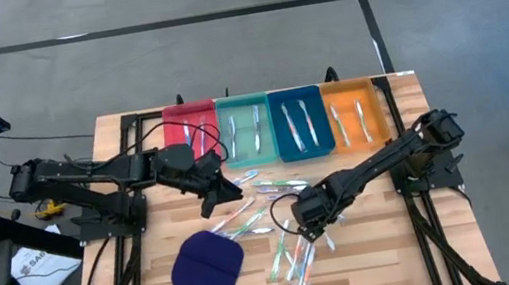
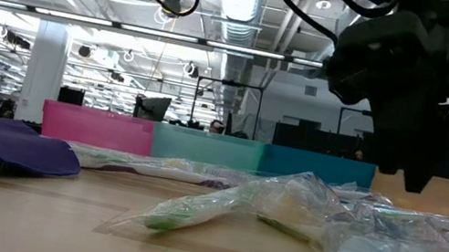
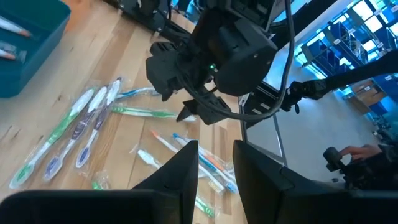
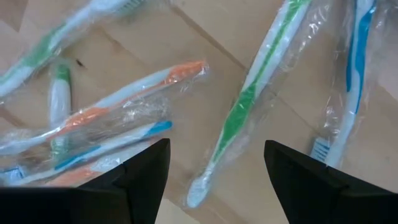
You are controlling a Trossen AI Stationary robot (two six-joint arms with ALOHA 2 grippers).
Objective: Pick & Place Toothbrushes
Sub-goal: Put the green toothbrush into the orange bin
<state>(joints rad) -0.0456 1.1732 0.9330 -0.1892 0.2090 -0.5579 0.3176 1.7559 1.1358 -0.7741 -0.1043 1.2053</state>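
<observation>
Many toothbrushes [image 1: 283, 229] in clear wrappers lie scattered flat on the wooden table, between the trays and its near edge. My right gripper [image 1: 309, 223] hangs over the pile, pointing down and open. In its wrist view its fingers [image 4: 146, 171] stand on either side of a green-handled toothbrush [image 4: 249, 99], above it and touching nothing. An orange toothbrush [image 4: 124, 93] and a blue one [image 4: 354, 62] lie beside it. My left gripper [image 1: 215, 201] waits higher up, left of the pile, slanting down toward it; a narrow gap [image 3: 216, 149] shows between its fingers, with nothing in it.
Four trays stand in a row at the far edge: red [image 1: 174, 124], teal [image 1: 229, 131], blue [image 1: 280, 123] and orange [image 1: 333, 115], each with a few toothbrushes in it. A dark blue cloth pad [image 1: 208, 268] lies near the front left.
</observation>
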